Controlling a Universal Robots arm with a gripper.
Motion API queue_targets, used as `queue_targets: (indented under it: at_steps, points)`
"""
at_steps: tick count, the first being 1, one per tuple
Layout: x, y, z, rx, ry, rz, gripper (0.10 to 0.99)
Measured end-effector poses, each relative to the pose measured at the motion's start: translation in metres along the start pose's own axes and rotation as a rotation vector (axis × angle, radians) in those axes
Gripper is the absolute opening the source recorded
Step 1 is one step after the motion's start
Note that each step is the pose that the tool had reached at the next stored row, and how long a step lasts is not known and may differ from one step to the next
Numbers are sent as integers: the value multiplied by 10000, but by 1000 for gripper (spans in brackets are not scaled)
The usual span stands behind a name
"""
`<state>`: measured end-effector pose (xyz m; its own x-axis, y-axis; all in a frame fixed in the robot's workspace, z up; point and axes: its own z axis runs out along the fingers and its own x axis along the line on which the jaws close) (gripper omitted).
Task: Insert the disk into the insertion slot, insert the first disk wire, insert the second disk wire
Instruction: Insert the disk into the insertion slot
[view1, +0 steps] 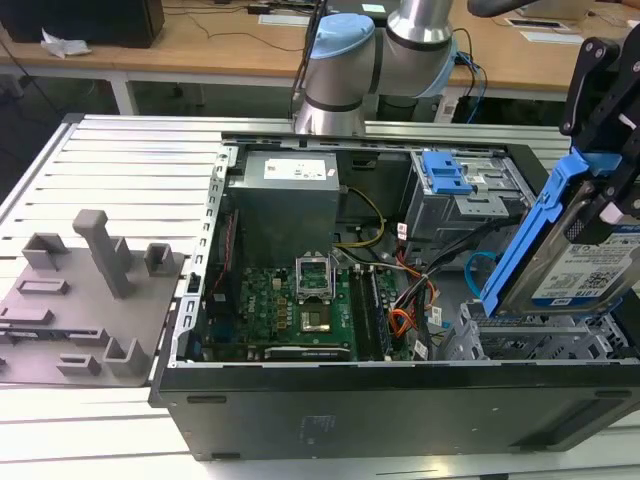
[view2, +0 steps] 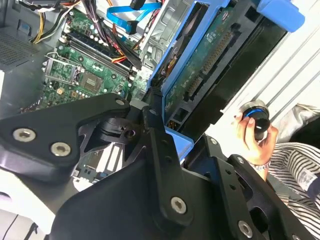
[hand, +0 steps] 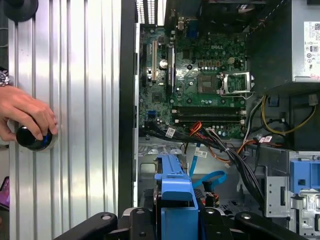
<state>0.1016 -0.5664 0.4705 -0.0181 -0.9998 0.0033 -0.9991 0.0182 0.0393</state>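
Exterior view: ribbed aluminium table (view1: 120, 170) carrying a black computer case (view1: 400, 400), laid on its side with the panel off. Beside the case, toward the exterior view's left, a grey fixture plate (view1: 80, 300) with upright blocks.

Inside the case:
- Grey power supply (view1: 290, 195) against the far wall.
- Green motherboard (view1: 290, 310) in front of it.
- A taller grey cage (view1: 480, 205) topped by a blue latch (view1: 445, 172), far side, toward the exterior view's right.
- The insertion slot (view1: 540, 345), a silver perforated cage, near side on that same right.
- A bundle of red, orange and black wires (view1: 400, 320) between board and cages.

Clamped in the gripper (view1: 605, 190): the disk (view1: 590, 265) in its bright blue carrier. Tilted steeply, label toward the camera, upper end well above the case. Lower edge down at the open top of the insertion slot; cannot tell whether that edge is already inside.

Just beside the carrier, the second disk wire (view1: 475, 265), a light-blue loop lying inside the case.

In the second wrist view, green circuit underside of the disk (view2: 200, 75) next to the gripper's black linkage.

In the first wrist view, outside the case, a hand (hand: 27, 117) resting on a black-and-blue knob (hand: 32, 137) on the table.
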Motion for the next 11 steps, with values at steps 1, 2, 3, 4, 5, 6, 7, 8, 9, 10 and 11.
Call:
queue_targets:
  at_steps: [1, 2, 3, 4, 5, 6, 7, 8, 9, 10, 11]
  points:
    - [0, -1, 9, 0, 0, -1, 365]
    - [0, -1, 16, 0, 0, 0, 365]
    - [0, -1, 25, 0, 0, 0, 365]
    - [0, -1, 32, 0, 0, 0, 365]
    - [0, -2, 36, 0, 1, 0, 365]
    - [0, -2, 46, 0, 0, 0, 365]
    - [0, -2, 56, 0, 0, 0, 365]
    - [0, -3, 59, 0, 1, 0, 365]
    - [0, -3, 62, 0, 0, 0, 365]
    - [0, -3, 67, 0, 0, 0, 365]
    - [0, -3, 72, -1, 0, 0, 365]
